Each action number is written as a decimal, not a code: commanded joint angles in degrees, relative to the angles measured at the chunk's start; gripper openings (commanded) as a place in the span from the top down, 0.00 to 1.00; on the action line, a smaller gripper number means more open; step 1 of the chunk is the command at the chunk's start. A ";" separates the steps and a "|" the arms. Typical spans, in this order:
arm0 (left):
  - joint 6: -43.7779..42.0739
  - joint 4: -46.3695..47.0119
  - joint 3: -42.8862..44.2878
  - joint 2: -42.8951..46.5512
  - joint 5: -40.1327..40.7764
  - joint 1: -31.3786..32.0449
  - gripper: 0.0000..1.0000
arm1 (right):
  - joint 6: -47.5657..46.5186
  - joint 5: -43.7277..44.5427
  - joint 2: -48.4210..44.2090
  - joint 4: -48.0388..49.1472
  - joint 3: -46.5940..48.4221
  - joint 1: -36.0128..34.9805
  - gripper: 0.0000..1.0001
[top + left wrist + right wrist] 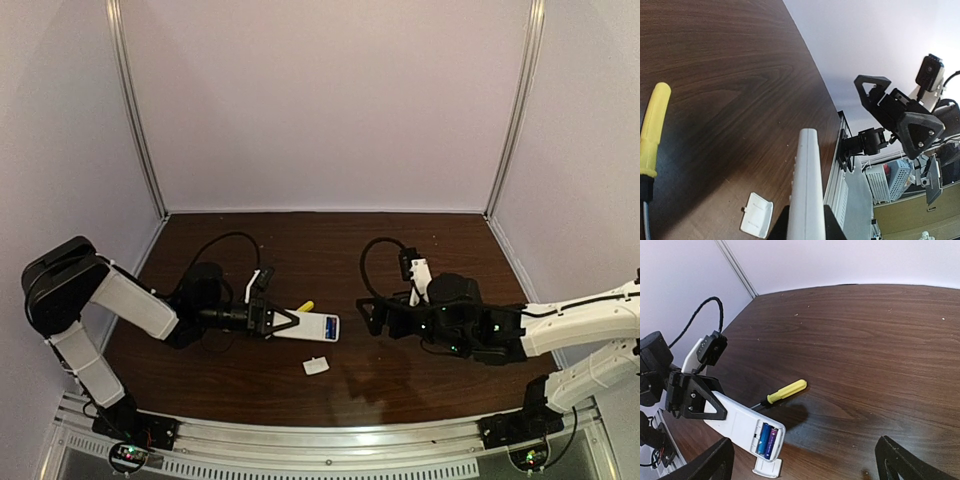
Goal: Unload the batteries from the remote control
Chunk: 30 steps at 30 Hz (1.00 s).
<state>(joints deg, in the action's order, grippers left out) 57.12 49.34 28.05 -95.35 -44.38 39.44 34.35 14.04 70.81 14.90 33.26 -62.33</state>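
So the cover [316, 366] was off on the worktop [400, 250], but both batteries [767, 439] still sat in the remote control [312, 326] pinched by the left end effector [283, 320], the right end effector [371, 316] spread open nearby, so pulling them was all left.

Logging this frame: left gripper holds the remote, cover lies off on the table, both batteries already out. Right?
No. Both batteries sit in the remote control's open compartment, as the right wrist view shows. The left gripper does hold it, and the cover lies on the table.
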 commanded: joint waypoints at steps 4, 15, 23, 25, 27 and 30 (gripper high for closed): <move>2.54 5.19 7.55 -7.71 1.93 0.11 1.00 | -0.45 7.27 -7.15 -7.73 1.21 0.09 0.00; 1.70 -3.22 15.87 -16.88 4.20 0.53 0.98 | -2.51 6.36 -12.74 -19.85 5.51 -0.73 0.00; -3.88 -13.86 17.79 -18.18 7.72 0.81 0.87 | -2.54 5.03 -19.19 -18.77 3.07 -0.71 0.00; -4.97 -16.30 18.12 -18.26 8.61 0.98 0.81 | -2.64 3.96 -18.73 -17.84 2.96 -0.73 0.00; -6.18 -18.77 18.44 -18.14 9.69 1.08 0.70 | -2.83 2.80 -17.73 -17.37 3.31 -0.77 0.00; -7.92 -22.54 19.67 -18.10 11.46 1.08 0.55 | -3.05 1.68 -16.41 -17.11 3.81 -0.70 0.00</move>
<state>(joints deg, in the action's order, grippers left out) 53.23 34.04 46.02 -112.84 -36.62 40.21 32.38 17.76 52.93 -2.09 37.15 -62.76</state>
